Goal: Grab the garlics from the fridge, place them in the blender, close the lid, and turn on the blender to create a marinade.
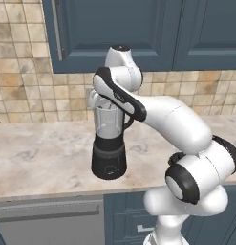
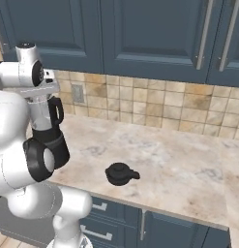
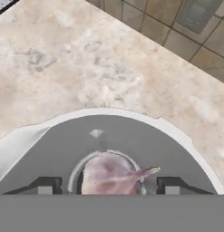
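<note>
A beige marble-looking counter (image 2: 188,164) is sitting under dark blue upper cabinets (image 2: 155,34), tan tile backsplash (image 2: 155,104) is running behind with a grey outlet (image 2: 78,94), and blue drawers (image 2: 116,218) are sitting below.

No readable text, labels, brands, numbers or signs
</note>
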Controlling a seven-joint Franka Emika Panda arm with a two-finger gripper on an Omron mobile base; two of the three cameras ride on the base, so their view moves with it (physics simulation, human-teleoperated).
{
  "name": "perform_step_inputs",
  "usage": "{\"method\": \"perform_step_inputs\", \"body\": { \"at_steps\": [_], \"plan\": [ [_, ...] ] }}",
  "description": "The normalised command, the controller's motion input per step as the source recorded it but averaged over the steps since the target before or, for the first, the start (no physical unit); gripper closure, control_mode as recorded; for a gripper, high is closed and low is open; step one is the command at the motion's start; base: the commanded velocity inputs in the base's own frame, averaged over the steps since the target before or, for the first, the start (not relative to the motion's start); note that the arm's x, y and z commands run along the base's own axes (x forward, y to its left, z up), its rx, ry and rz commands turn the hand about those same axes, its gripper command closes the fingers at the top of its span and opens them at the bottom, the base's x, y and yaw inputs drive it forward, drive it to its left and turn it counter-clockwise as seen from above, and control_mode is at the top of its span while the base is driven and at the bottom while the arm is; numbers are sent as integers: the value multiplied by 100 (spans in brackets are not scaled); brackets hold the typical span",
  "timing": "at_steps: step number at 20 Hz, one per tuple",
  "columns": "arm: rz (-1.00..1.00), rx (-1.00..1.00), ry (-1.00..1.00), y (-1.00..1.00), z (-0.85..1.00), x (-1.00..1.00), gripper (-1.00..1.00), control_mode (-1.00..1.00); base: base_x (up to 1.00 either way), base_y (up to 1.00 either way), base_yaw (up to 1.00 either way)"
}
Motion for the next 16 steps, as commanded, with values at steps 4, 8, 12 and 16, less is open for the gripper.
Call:
{"method": "perform_step_inputs", "body": {
  "at_steps": [4, 8, 12, 16],
  "plan": [
    [0, 1, -2, -2, 30, -42, -100, -100, 0, 0, 0],
    [0, 2, -14, -24, 82, -84, -100, -100, 0, 0, 0],
    [0, 8, -13, -75, 44, -100, -100, -100, 0, 0, 0],
    [0, 13, -5, -100, 2, -100, -100, -100, 0, 0, 0]
  ]
}}
